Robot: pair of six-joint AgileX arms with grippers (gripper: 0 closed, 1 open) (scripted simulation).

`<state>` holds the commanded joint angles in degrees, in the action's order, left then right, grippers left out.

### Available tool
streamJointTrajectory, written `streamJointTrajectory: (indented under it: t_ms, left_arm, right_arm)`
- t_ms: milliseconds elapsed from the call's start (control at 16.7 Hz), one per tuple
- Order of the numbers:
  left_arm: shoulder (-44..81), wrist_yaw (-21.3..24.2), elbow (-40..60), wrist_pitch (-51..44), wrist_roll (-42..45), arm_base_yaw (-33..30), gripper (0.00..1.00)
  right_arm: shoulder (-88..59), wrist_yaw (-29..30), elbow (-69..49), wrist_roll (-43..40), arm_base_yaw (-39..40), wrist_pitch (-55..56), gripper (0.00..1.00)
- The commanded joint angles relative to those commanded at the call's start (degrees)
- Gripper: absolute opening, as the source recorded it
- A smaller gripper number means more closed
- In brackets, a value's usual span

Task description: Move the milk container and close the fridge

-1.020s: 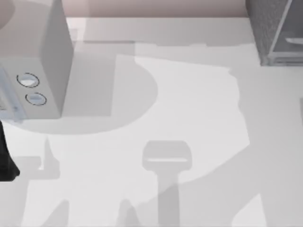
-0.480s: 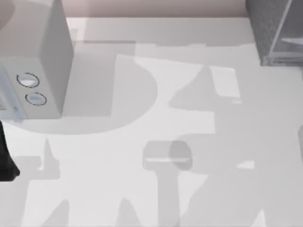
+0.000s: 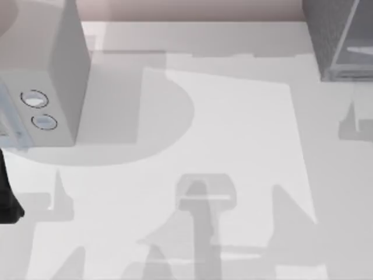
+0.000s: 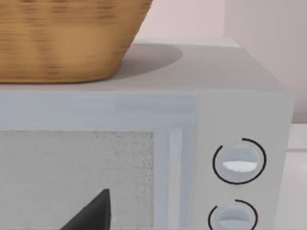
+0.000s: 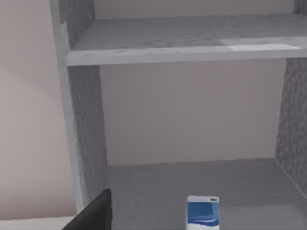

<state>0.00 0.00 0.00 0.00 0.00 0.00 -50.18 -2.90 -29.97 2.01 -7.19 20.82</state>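
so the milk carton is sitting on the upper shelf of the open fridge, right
Not quite: the milk carton stands on the lower floor of the open fridge, beneath the shelf, which is bare where visible. The right wrist view shows this.

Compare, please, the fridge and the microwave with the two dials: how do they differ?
The fridge has dark speckled walls and stands open, its shelf and the milk container showing inside; the microwave is smooth light grey, shut, with a wicker basket on top. Both are boxy appliances at opposite table sides.
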Motion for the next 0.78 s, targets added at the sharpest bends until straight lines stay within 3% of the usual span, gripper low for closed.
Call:
streamJointTrajectory:
  t_ms: [420,780]
  left_arm:
    - [0.0,0.0,0.0,0.0,0.0,0.0,1.0]
    - [0.0,0.0,0.0,0.0,0.0,0.0,1.0]
  right_arm:
    - [38.34,2.42,21.39,-1.5,4.67,-15.25,1.0]
    - [50.18,2.9,29.97,-2.01,7.19,-20.82,1.0]
